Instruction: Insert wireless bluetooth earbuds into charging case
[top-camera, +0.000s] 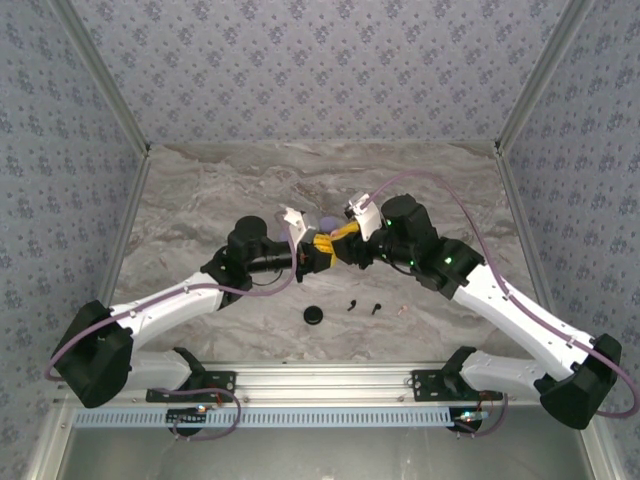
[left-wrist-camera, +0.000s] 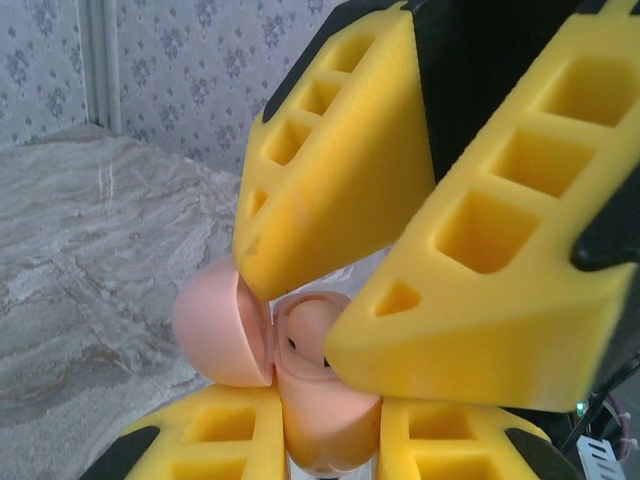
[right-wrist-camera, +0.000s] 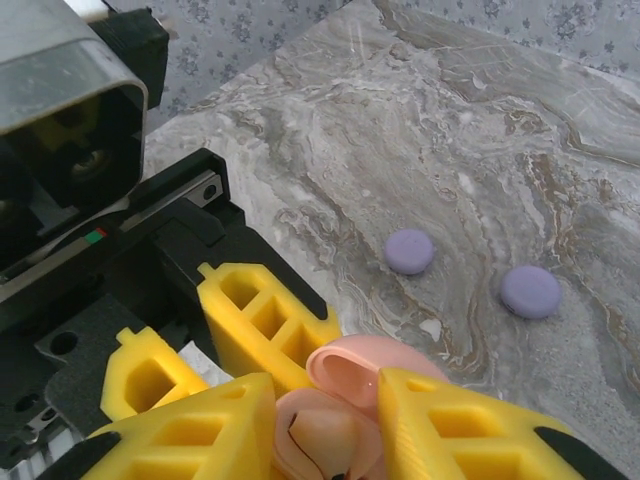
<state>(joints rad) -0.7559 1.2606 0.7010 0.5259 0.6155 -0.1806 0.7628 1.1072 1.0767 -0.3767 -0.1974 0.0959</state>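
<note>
Pink case (left-wrist-camera: 325, 415) upright in your left pincer (left-wrist-camera: 330, 450), fingers clamped tight on its body, lid (left-wrist-camera: 215, 335) swung open beside it. Pink bud (left-wrist-camera: 312, 325) sits in case mouth, right under your right pincer (left-wrist-camera: 295, 315). Right jaws parted narrowly, one tip each side of bud; whether they grip it, you cannot tell. Black buds (top-camera: 352, 305) lie on marble (right-wrist-camera: 480, 120), base-side of both pincers, close together. Lilac discs (right-wrist-camera: 409, 250) lie beyond right pincer.
</note>
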